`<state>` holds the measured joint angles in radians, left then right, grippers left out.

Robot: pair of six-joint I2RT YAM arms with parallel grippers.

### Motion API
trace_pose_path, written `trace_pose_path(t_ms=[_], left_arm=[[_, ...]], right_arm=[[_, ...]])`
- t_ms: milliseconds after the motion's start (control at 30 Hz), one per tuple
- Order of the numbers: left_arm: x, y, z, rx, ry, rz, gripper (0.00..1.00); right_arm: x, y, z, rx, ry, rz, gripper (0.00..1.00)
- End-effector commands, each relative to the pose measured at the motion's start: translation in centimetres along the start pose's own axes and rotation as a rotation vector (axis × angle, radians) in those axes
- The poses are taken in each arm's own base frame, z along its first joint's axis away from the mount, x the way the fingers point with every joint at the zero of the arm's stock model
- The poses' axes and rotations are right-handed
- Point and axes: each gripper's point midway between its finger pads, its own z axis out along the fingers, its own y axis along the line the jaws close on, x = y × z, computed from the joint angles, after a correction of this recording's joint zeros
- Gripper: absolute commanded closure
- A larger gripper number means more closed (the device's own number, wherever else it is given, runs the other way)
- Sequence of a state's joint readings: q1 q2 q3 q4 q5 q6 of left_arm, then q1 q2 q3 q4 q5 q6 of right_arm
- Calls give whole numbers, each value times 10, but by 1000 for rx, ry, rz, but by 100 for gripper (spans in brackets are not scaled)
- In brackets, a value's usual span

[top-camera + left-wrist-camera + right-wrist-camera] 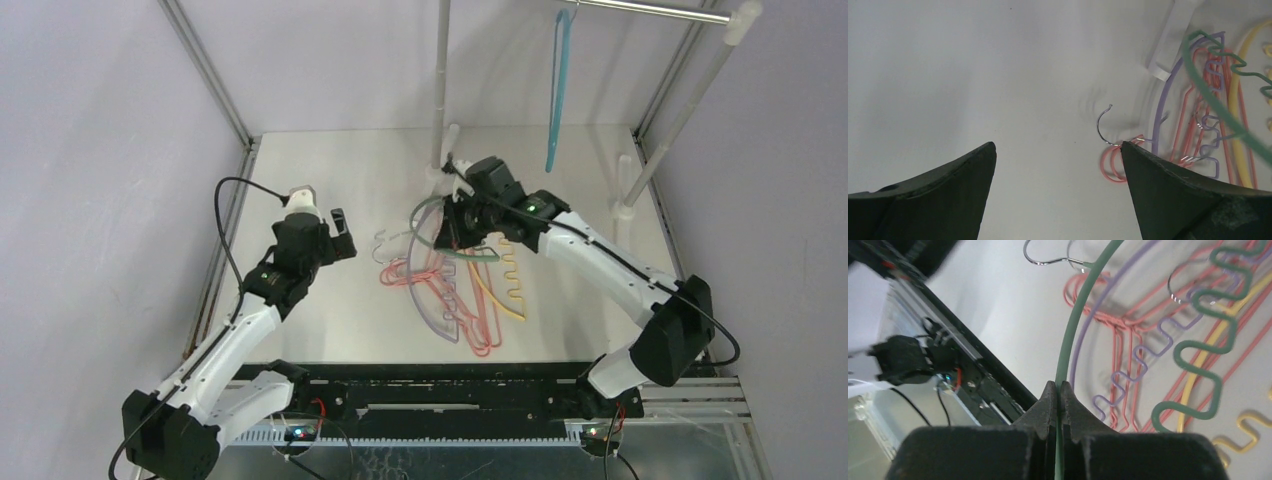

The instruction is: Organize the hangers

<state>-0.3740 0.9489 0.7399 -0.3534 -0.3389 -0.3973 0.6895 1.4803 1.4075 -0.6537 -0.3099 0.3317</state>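
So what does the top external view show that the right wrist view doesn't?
Only the top view: a blue hanger hanging from the rail. Only the right wrist view: a close look at the right hand pinched shut on the green hanger, on its thin arm. Both: the green hanger held over the pile of pink, purple and yellow hangers on the table.

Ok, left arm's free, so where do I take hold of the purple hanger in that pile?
Take the purple hanger by its smooth curved outer arm, coming straight down on the pile's left side. It lies flat, and that arc runs mostly bare over the table there, while its wavy bar is interlaced with the pink hangers.
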Motion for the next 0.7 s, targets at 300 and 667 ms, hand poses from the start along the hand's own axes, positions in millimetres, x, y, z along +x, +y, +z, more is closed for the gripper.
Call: trace_pose_path(t_ms=[300,667], left_arm=[[4,12,-9,-34,-36,-28,1],[5,15,-10,-45,-39,-25,1]], right_arm=[[81,-42,80,145,187,-160,100],[114,-66,115,219,293,-178,100]])
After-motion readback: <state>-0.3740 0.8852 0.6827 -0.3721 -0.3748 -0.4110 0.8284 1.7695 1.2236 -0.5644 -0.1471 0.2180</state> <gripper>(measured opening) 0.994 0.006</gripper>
